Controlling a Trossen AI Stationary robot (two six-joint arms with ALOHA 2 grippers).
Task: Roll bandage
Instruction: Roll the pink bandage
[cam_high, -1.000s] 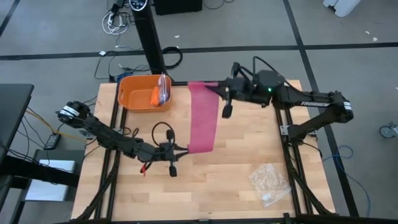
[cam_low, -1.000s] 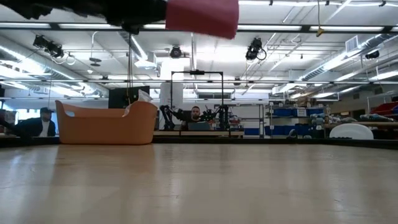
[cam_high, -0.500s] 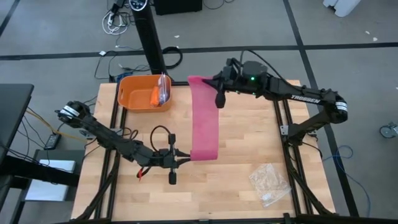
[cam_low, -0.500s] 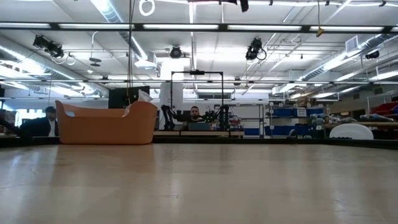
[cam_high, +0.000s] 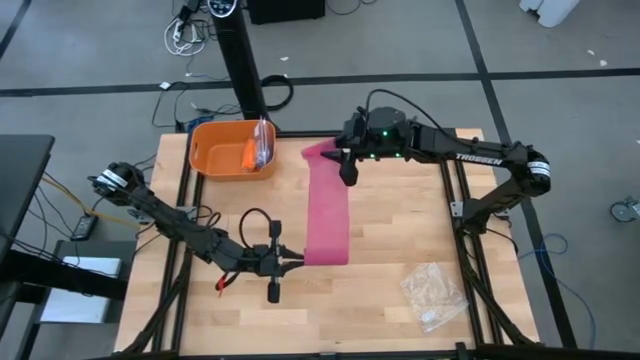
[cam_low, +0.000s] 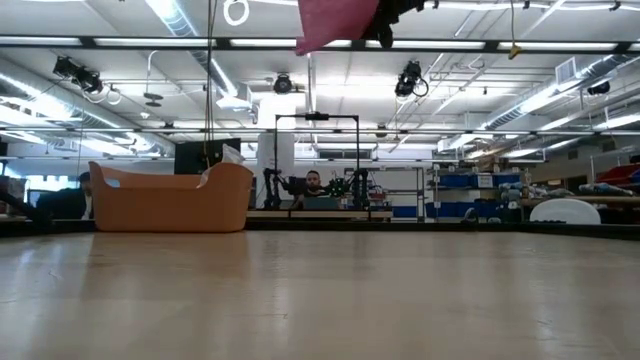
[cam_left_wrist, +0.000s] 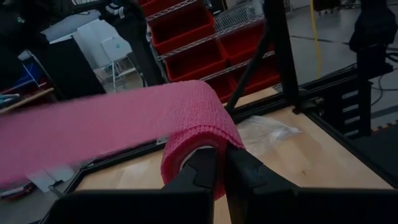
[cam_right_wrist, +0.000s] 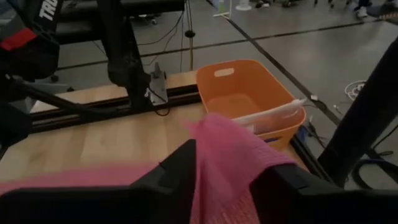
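The magenta bandage stretches as a long flat band above the table, from the far side toward the near side. Its near end is wrapped over my left gripper, which is shut and reaches in level from the table's left. Its far end is crumpled at my right gripper, whose fingers stand apart in the right wrist view. The low view shows only a pink corner at the top, high above the bare tabletop. My left gripper's shut fingers have the bandage's near end curled over their tips like the first turn of a roll. They come level from the table's left, lying across the band. That end is lifted clear of the table. My right gripper's parted fingers have the bunched far end lying between them, and it drapes onto one finger. The fingers slant down from the table's right side. Whether they still pinch the cloth, I cannot tell.
An orange tub with a few items stands at the far left of the table. A clear crinkled plastic bag lies at the near right. People sit in the room beyond the table's far edge.
My right gripper has gone down and toward the table's left while rolling, bringing the bandage's far end down into the top of the low view, where it now looks crumpled. My left gripper has shifted a little toward the near edge with the near end.
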